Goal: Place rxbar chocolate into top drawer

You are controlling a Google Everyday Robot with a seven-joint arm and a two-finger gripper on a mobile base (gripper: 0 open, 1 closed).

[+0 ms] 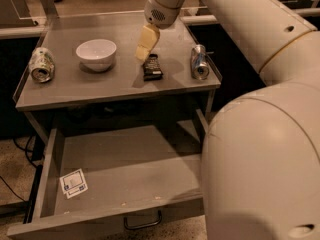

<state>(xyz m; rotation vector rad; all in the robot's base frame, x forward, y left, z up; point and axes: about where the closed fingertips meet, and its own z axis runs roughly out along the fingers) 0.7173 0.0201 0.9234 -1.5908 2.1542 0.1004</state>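
Targeting rxbar chocolate [152, 68], lying flat on bench [120, 86] betw. bowl [96, 53] & can [199, 62]. Hovering gripper [142, 53] close over its far-left end, not gripping yet; no telling if spread or pressed together. Needing a straddle across the narrow width, coming down square, closing firmly, lifting w/o nudging the can, then carrying fwd & down into top drawer [125, 184], standing pulled out below.

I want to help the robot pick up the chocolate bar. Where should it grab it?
Probably the middle of the rxbar chocolate, from straight above, pinching across its narrow width. It lies flat on the table top, so its long side edges are easiest to reach. The gripper hovers just above it.
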